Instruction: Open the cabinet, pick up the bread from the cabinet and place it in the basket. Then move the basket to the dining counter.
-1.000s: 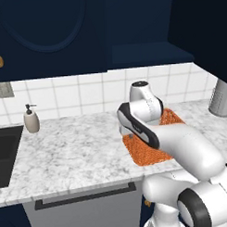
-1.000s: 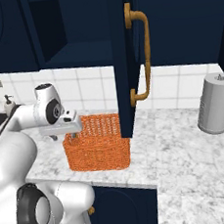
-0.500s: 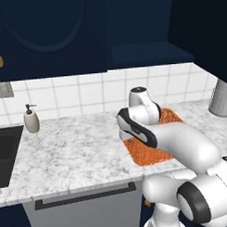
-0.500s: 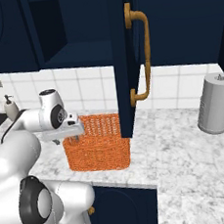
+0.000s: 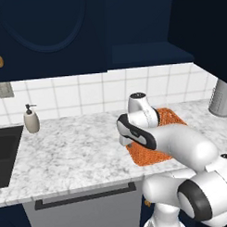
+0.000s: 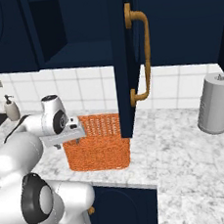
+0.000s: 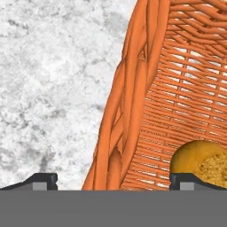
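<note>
The orange basket (image 5: 150, 156) (image 6: 99, 146) stands on the marble worktop under the open navy cabinet (image 6: 121, 58) with its brass handle (image 6: 147, 51). My gripper (image 7: 113, 179) (image 6: 77, 132) hangs open over the basket's left rim (image 7: 128, 88), one fingertip (image 7: 42, 179) outside above the marble and the other inside. The golden-brown bread (image 7: 199, 162) lies on the basket's floor beside the inner fingertip. Nothing is held. The dining counter is out of view.
A soap bottle (image 5: 31, 120) and a black sink (image 5: 5, 151) sit to the left on the worktop (image 5: 75, 154). A grey canister (image 6: 214, 103) stands at the right. The open cabinet door hangs over the basket's right end.
The hand has eased slightly to the right and down toward the basket's left rim. The jaws stayed open and the basket has not moved.
</note>
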